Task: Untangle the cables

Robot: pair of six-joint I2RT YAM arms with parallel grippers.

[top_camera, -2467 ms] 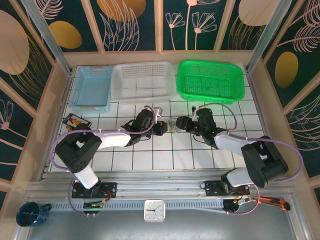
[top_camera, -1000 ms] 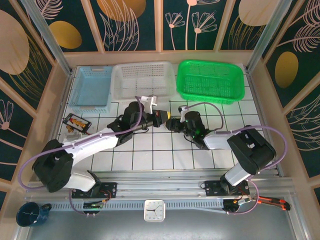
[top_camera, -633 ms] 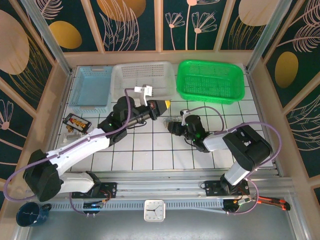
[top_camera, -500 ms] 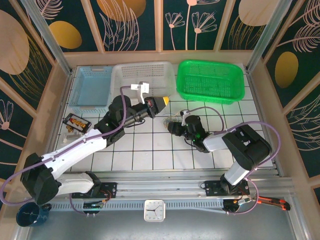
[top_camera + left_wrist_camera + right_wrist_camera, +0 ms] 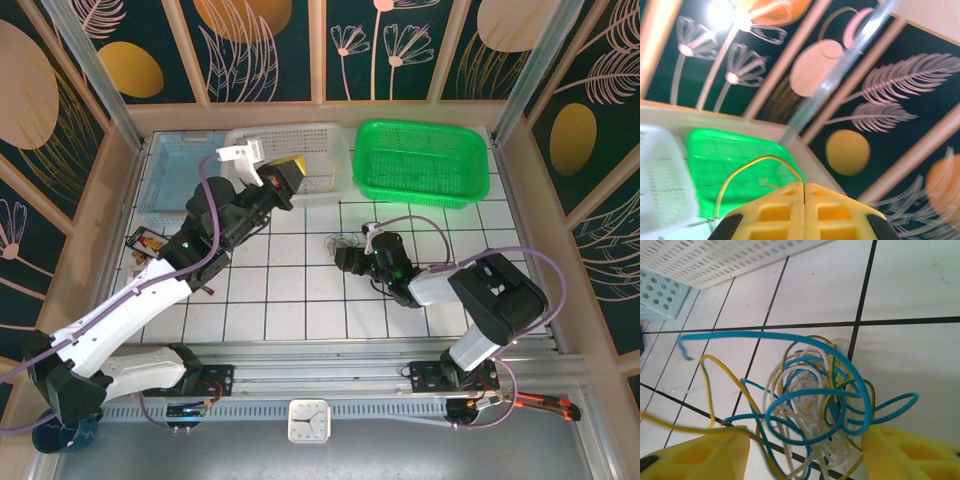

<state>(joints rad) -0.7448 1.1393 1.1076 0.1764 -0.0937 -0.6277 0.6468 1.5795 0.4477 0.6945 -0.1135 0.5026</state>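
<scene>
Here the cables [image 5: 815, 400] lie within the spread right pincer [image 5: 807, 452]; the left pincer [image 5: 804, 192] is pressed together.

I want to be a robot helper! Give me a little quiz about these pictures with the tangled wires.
1. True or false: the left hand is shut on a yellow wire.
2. Which colour is missing from the cables? A blue, B red, C yellow.
3. What colour is the basket farthest right on the table?

Key: 1 true. 2 B. 3 green.
</scene>
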